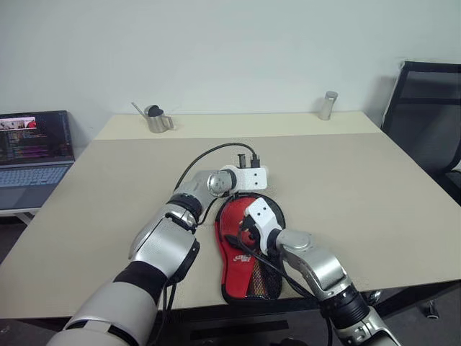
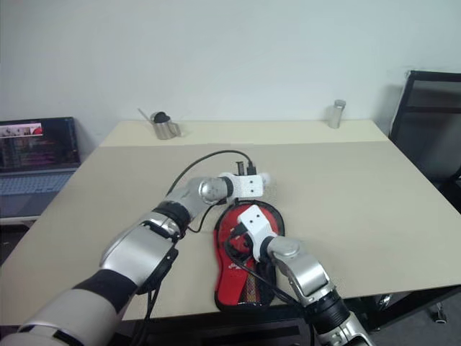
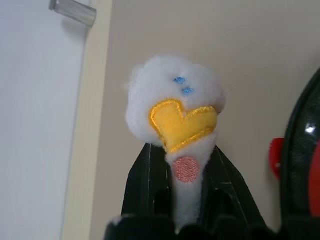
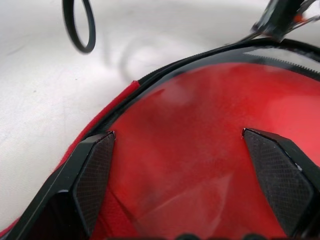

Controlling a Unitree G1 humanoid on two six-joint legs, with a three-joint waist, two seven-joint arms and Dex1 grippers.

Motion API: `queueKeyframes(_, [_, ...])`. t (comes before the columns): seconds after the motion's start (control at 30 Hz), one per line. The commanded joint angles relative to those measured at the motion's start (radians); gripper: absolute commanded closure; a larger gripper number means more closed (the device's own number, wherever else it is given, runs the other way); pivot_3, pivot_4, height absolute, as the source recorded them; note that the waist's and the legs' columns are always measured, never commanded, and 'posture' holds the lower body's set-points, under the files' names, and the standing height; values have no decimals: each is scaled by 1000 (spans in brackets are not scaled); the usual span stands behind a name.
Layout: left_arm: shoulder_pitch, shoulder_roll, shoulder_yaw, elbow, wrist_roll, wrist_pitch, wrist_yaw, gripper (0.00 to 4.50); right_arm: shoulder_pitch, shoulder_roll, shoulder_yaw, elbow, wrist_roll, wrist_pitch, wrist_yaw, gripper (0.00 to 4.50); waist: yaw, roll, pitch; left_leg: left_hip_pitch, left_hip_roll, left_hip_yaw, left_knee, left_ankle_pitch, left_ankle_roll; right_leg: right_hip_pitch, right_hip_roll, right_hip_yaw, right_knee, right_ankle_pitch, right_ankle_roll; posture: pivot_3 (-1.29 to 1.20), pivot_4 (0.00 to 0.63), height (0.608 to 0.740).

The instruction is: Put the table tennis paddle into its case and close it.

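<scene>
**Case red side up at lower centre, closing under way**

The worktop carries the case at the frame's lower centre, red side up. Whether the paddle lies inside cannot be told; the glossy red surface in the right wrist view may be its face. The closing appears unfinished. The right gripper is spread wide over the case, grasping nothing. The left gripper is clenched on a white plush charm, judged a zip pull.

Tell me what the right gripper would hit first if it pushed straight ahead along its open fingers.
Most likely the case's red surface: the right gripper points at it with fingers spread wide, already very close. Whether they touch it, I cannot tell.
</scene>
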Motion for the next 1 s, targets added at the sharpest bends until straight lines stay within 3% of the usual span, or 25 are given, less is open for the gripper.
queueKeyframes(0.03, [-86,-20,1,-34,8,-31,66,4250,60,3,38,62,-6,83,2,0,3,0,0,0,0,0,0,0,0,0,0,0,0,0,0,0,150,740])
queueKeyframes(1.0, [-188,-181,-128,-28,158,-126,205,4250,99,43,50,52,-33,91,-8,0,12,0,0,-2,-1,-1,-1,0,0,0,0,-2,-4,0,0,0,150,740])
